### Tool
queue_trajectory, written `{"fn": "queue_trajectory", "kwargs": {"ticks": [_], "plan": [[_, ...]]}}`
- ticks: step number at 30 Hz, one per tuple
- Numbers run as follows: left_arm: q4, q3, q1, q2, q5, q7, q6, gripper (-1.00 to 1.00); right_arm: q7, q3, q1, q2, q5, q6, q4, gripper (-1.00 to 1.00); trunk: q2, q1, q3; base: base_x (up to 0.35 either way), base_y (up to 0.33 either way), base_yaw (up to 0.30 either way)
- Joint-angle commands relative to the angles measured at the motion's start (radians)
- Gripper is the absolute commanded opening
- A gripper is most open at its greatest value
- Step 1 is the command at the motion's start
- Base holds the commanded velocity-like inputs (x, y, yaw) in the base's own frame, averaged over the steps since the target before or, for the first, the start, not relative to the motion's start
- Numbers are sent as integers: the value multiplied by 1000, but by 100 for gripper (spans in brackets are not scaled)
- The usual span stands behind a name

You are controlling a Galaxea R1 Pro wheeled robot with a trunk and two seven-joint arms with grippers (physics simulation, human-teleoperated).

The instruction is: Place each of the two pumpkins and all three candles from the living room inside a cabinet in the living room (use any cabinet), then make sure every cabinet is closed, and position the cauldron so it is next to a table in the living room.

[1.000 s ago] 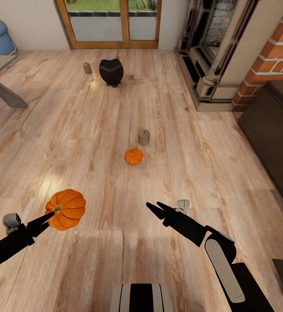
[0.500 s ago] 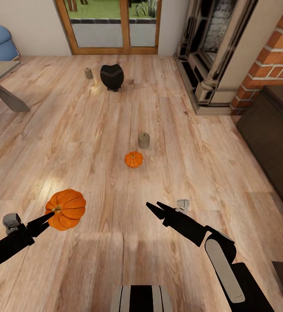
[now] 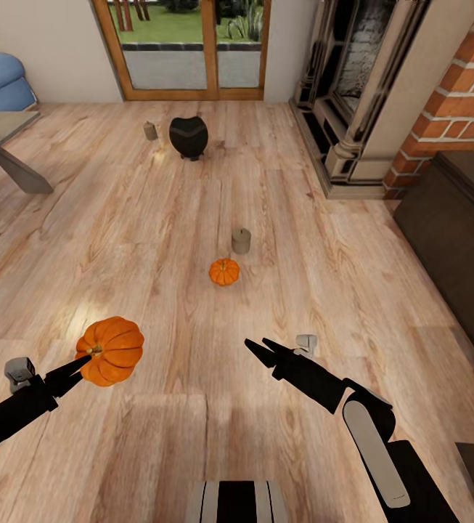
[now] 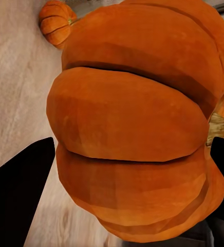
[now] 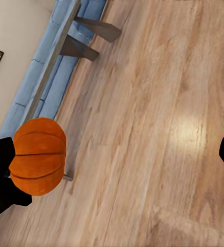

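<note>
Head view: left gripper clamped on a pumpkin, held above the plank floor. Right gripper open, empty. Second pumpkin on the floor, candle just beyond. Cauldron farther off, another candle beside it; inside not visible. Cabinet at right, table far left.

Left wrist view: held pumpkin between fingers.

Right wrist view: sofa behind table legs.

One orange pumpkin held aloft; another beside a candle.
</note>
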Motion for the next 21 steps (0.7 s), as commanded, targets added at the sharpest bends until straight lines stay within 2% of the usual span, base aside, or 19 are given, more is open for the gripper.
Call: {"fn": "queue_trajectory", "kwargs": {"ticks": [1,7,13,21], "plan": [[0,1,-1,0,-4,-3,2,-100,-1,0,0,0,-7,6,0,100,0,0,1,0,0,0],[1,1,-1,0,-5,-3,1,-100,-1,0,0,0,-9,6,0,100,0,0,11,0,0,0],[2,1,-1,0,-5,-3,1,-100,-1,1,1,1,-14,-49,0,100,0,0,21,0,0,0],[1,1,-1,0,-5,-5,1,-100,-1,3,1,1,-14,-55,1,100,0,0,34,0,0,0]]}}
